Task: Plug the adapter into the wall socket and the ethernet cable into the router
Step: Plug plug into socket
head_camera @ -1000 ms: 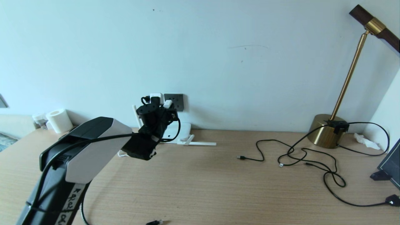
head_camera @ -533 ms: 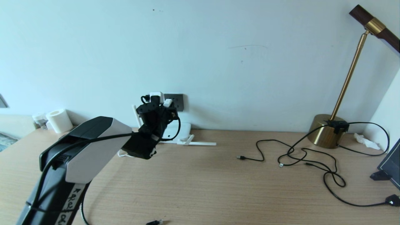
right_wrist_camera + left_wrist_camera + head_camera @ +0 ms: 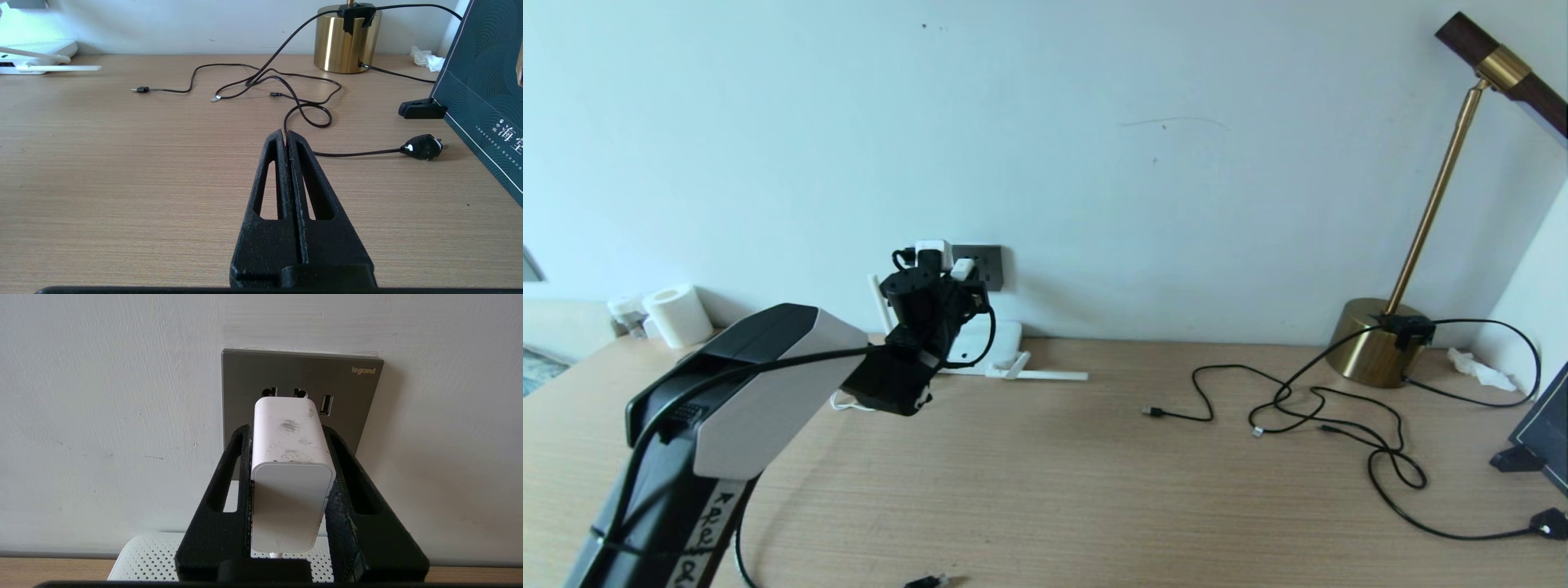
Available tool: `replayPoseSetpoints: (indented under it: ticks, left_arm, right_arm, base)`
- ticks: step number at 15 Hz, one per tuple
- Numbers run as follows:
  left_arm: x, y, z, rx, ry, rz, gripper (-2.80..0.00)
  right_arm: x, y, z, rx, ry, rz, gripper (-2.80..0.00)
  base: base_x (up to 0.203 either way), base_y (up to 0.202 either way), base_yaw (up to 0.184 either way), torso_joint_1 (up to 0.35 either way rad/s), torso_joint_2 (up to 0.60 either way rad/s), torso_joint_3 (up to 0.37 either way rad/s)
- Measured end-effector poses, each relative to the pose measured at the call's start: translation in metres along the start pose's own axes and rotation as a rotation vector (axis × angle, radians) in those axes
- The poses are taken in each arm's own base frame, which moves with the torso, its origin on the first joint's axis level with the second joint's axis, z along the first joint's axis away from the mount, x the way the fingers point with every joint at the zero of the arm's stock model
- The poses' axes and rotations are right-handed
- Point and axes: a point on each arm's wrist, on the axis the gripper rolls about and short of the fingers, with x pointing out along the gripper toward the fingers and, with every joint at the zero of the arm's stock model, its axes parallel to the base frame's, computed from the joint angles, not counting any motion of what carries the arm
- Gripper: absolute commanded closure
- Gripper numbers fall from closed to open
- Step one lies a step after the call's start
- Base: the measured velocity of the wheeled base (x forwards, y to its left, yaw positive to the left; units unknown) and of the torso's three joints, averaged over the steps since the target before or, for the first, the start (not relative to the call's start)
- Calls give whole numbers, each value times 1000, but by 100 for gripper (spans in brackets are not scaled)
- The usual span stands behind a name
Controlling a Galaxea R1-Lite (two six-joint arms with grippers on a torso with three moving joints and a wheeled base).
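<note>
Left gripper (image 3: pixel 288 457) clamped on one white cube-shaped adapter (image 3: pixel 291 477), at one dark-grey square wall socket (image 3: pixel 245 388)
One flat white router (image 3: pixel 147 555) below; right gripper (image 3: pixel 284 136) closed, empty — one desk (image 3: pixel 122 163)

One adapter (image 3: pixel 291 473), one wall socket (image 3: pixel 355 400), one router (image 3: pixel 1001 343), one lamp (image 3: pixel 1380 351)
</note>
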Motion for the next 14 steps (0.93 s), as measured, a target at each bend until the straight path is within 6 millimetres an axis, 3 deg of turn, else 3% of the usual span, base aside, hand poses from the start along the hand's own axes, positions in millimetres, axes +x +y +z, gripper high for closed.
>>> replayPoseSetpoints:
  ticks: [14]
  left_arm:
    - [1, -1, 2, 1, 4, -1, 0]
  right_arm:
    - [0, 0, 0, 0, 0, 0, 0]
  base:
    - [0, 0, 0, 0, 0, 0]
